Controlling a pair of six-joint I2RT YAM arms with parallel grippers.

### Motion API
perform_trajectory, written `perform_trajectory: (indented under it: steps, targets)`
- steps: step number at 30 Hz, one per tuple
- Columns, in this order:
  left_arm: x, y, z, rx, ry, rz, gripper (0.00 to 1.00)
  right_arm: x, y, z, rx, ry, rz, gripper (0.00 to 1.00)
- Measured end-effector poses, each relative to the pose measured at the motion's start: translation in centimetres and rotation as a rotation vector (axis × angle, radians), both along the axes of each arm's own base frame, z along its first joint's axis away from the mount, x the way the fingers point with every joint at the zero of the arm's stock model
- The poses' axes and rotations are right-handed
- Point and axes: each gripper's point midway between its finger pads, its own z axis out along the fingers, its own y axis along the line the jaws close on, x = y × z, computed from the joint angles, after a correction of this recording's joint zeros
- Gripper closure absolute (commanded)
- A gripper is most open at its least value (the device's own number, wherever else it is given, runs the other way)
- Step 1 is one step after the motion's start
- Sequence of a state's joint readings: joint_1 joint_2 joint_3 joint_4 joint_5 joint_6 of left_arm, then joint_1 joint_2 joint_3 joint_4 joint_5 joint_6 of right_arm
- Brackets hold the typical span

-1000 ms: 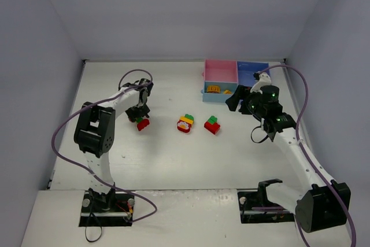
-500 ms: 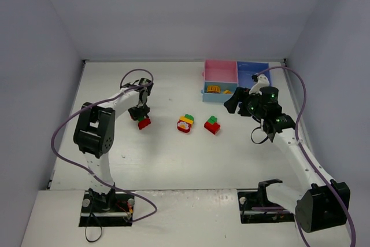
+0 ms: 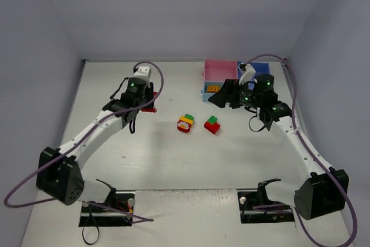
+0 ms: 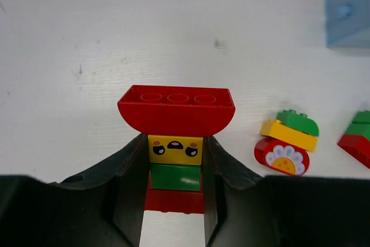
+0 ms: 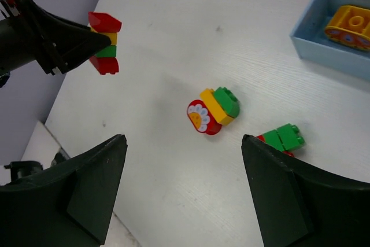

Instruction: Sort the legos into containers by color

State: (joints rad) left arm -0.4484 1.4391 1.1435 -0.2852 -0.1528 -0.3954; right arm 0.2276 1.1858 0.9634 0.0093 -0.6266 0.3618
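My left gripper (image 3: 147, 103) is shut on a stacked lego clump (image 4: 175, 150): a red curved top, a yellow face brick, a green brick and a red base. It holds the clump off the table, left of centre; the clump also shows in the right wrist view (image 5: 105, 41). My right gripper (image 3: 222, 98) is open and empty, its jaws wide apart (image 5: 182, 166), above the table by the trays. A red, yellow and green clump (image 3: 185, 123) and a green-on-red clump (image 3: 212, 124) lie mid-table. A yellow-orange lego (image 5: 350, 24) lies in the light blue tray (image 3: 206, 92).
The pink tray (image 3: 221, 72) and the medium blue tray (image 3: 257, 69) stand joined at the back right, the pink one behind the light blue one. Grey walls close in the white table on the left, back and right.
My left arm has lifted the clump off the table and swung it up and to the right. My right gripper has moved left.
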Motion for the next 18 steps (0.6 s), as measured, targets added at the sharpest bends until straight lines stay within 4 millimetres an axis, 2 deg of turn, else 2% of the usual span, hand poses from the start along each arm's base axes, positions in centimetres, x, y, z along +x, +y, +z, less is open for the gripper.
perform_trajectory:
  steps: [5,11,14,18]
  targets:
    - [-1.8,-1.4,2.7,0.035,-0.174,-0.253,1.00,-0.8,3.1,2.0,0.046,-0.002,0.118,0.17]
    - [-4.4,-5.1,3.1,0.116,-0.311,-0.615,1.00,-2.0,7.1,3.9,0.084,-0.003,0.252,0.14]
    - [-5.7,-6.2,3.3,0.126,-0.350,-0.727,1.00,-2.6,9.1,3.8,0.089,0.013,0.304,0.14]
    - [-6.7,-7.4,4.8,0.127,-0.429,-0.830,1.00,-3.0,10.8,2.5,0.087,0.055,0.342,0.14]
